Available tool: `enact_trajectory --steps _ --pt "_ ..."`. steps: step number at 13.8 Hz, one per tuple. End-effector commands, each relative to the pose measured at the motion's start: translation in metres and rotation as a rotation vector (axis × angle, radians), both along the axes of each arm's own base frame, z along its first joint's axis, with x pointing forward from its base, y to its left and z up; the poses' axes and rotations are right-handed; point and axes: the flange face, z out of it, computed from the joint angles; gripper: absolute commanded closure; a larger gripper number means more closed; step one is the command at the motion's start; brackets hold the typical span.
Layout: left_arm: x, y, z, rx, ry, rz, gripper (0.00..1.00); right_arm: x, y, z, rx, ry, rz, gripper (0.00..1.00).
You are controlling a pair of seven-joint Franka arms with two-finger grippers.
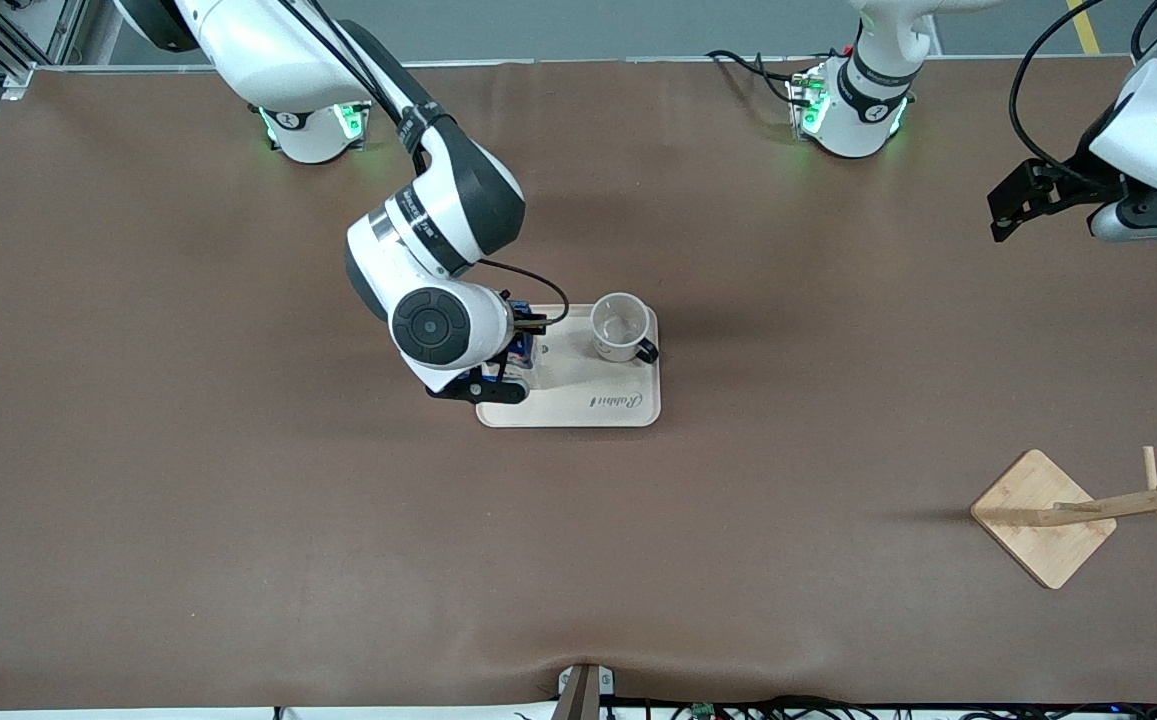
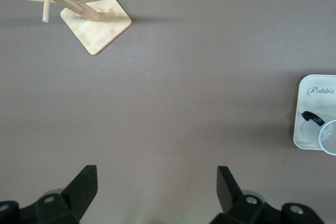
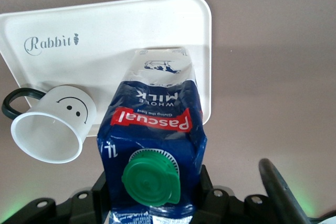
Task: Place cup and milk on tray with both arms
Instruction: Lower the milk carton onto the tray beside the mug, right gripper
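The cream tray (image 1: pixel 588 405) (image 3: pixel 105 30) lies mid-table. On it stands the white smiley cup (image 1: pixel 621 327) (image 3: pixel 52 129), at the edge farther from the front camera, black handle toward the left arm's end. My right gripper (image 1: pixel 510 358) (image 3: pixel 152 187) is shut on the dark-blue milk (image 1: pixel 524 348) (image 3: pixel 152 124) just below its green cap. It holds the carton upright over the tray's end toward the right arm; I cannot tell whether its base touches. My left gripper (image 1: pixel 1003 210) (image 2: pixel 156 177) hangs open and empty over bare table at the left arm's end. The left wrist view shows the tray (image 2: pixel 315 108) and cup (image 2: pixel 329 137).
A wooden stand with a square base (image 1: pixel 1043 515) (image 2: pixel 97 17) and pegged pole sits toward the left arm's end, nearer the front camera. Brown table (image 1: pixel 238 500) surrounds the tray. Cables (image 1: pixel 758 65) lie by the left arm's base.
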Motion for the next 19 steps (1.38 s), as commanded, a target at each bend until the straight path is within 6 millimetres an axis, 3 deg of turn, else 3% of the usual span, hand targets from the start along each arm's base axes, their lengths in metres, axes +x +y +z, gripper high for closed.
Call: enact_trajectory --steps 1,2,3,4,5,15,16,19 --pt "0.001 0.002 0.0 -0.009 -0.017 -0.009 0.0 -0.003 0.011 -0.005 0.005 0.014 -0.006 1.0" --pt "0.0 0.002 0.001 -0.009 -0.017 -0.009 0.0 -0.002 0.01 -0.005 0.002 0.015 -0.007 1.0" --pt "0.0 0.002 0.001 -0.009 -0.017 -0.009 0.0 -0.002 0.008 -0.005 0.0 0.019 -0.009 0.8" --pt "0.0 0.002 0.001 -0.009 -0.018 -0.009 0.0 -0.001 0.008 -0.005 -0.001 0.018 -0.012 0.08" --pt "0.0 0.001 0.001 -0.007 -0.019 -0.007 0.0 -0.003 0.01 -0.005 -0.001 0.01 0.005 0.0" --pt "0.011 0.008 0.005 -0.007 -0.029 0.005 0.0 0.005 0.0 0.016 0.018 -0.01 -0.005 0.0" --pt "0.012 0.008 0.005 -0.008 -0.029 0.005 0.0 0.009 0.0 0.028 0.03 -0.03 -0.008 0.0" --pt "0.013 0.008 0.005 -0.009 -0.029 0.005 0.0 0.028 -0.037 0.105 0.068 -0.101 -0.051 0.0"
